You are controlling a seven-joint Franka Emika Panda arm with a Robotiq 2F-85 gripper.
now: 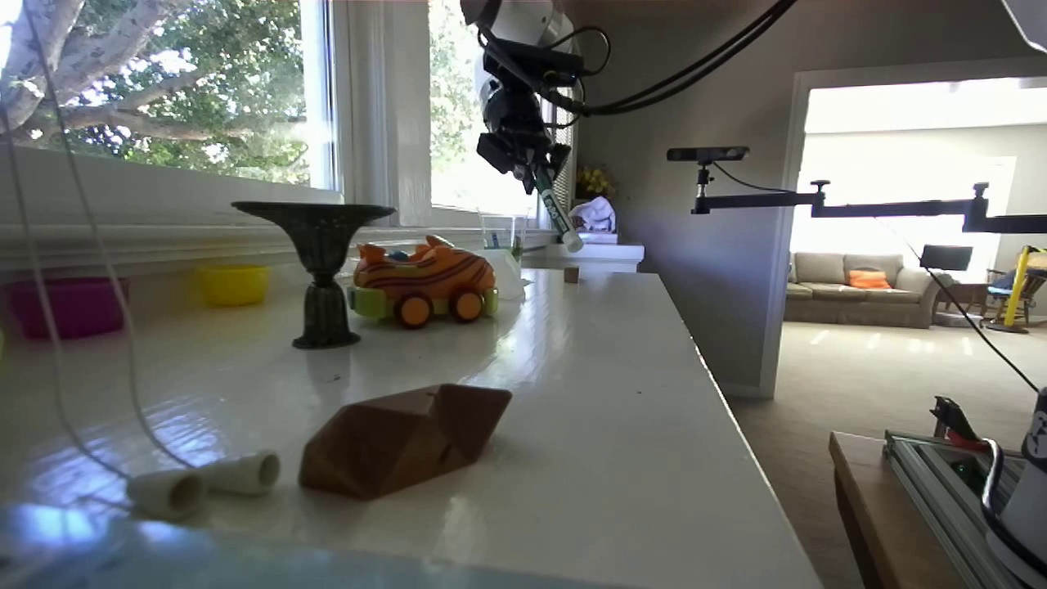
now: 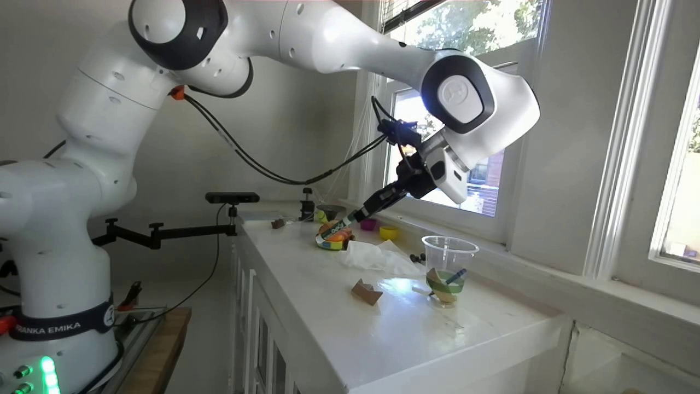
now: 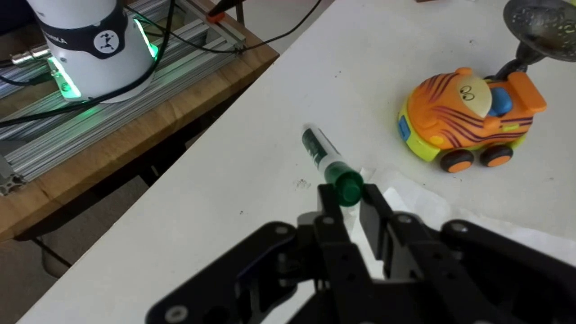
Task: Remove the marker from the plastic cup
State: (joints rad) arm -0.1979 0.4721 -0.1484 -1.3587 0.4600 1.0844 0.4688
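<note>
The marker point(image 3: 320, 150), white and dark green with a green cap, is held by its cap end between the fingertips of my gripper point(image 3: 344, 194). In both exterior views my gripper point(image 1: 537, 166) point(image 2: 358, 213) holds the marker point(image 1: 559, 215) point(image 2: 335, 229) tilted, free end downward, above the counter. The clear plastic cup point(image 2: 448, 249) stands upright on the counter by the window sill, apart from the gripper. It contains a thin dark blue stick point(image 2: 456, 276), brown pieces and something green low down. The cup also shows faintly in an exterior view point(image 1: 501, 229) and is out of the wrist view.
An orange toy car point(image 3: 472, 119) and a black funnel-shaped stand point(image 1: 321, 270) stand on the white counter point(image 1: 605, 442). White tissue point(image 2: 377, 257) lies between car and cup. A small brown block point(image 2: 366, 292) lies near the cup. Pink point(image 1: 74, 307) and yellow point(image 1: 233, 285) bowls line the window side.
</note>
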